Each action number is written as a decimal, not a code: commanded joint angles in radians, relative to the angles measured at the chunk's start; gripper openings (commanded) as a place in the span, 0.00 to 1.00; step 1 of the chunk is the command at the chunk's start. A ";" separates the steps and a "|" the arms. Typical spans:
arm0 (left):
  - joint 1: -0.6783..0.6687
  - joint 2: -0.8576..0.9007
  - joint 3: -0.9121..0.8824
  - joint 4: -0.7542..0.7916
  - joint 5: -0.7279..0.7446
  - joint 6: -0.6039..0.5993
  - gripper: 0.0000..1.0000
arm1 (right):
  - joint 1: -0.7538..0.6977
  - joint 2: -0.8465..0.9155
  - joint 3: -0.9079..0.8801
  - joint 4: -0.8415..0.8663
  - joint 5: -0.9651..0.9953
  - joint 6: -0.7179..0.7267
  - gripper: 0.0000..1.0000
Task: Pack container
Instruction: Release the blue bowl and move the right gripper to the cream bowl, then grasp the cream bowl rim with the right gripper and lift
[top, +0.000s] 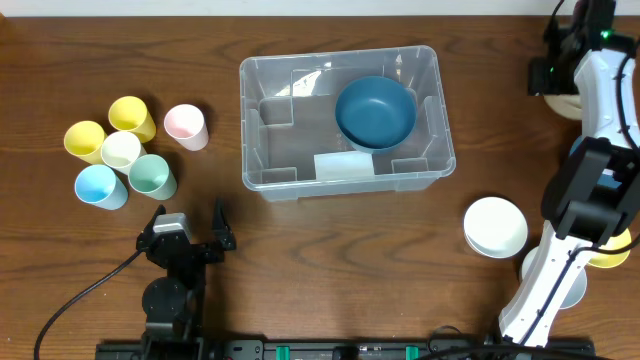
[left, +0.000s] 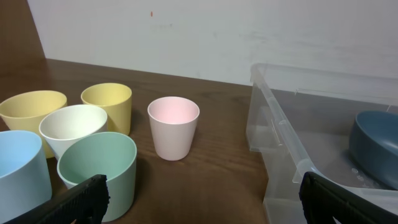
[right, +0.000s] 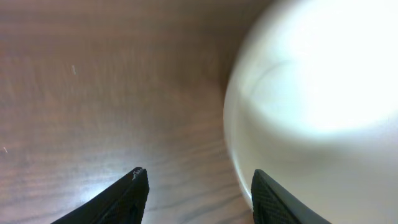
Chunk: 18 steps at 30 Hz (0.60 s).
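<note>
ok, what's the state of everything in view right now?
bin: open, no lid, one bowl inside
blue bowl: upright, inside the bin, far right part
cups: six, upright, empty, on the table left of the bin
white bowl: upright, empty, on the table outside the bin
left claw: open, empty
right claw: open, empty, beside a pale bowl

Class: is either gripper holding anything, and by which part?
Nothing is held: the left gripper is open near the cups, the right gripper open beside a white bowl.
</note>
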<state>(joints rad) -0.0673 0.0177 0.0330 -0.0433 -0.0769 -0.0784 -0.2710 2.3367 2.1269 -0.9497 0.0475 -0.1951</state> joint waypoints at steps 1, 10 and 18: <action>0.003 0.000 -0.029 -0.023 -0.001 0.003 0.98 | -0.006 0.010 0.101 0.000 0.024 -0.039 0.55; 0.003 0.000 -0.029 -0.023 -0.001 0.003 0.98 | -0.023 0.023 0.111 0.030 0.024 -0.039 0.54; 0.003 0.000 -0.029 -0.023 -0.001 0.003 0.98 | -0.066 0.031 0.046 0.057 0.026 -0.032 0.51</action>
<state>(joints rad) -0.0669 0.0177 0.0330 -0.0433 -0.0769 -0.0784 -0.3061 2.3505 2.1960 -0.8974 0.0608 -0.2211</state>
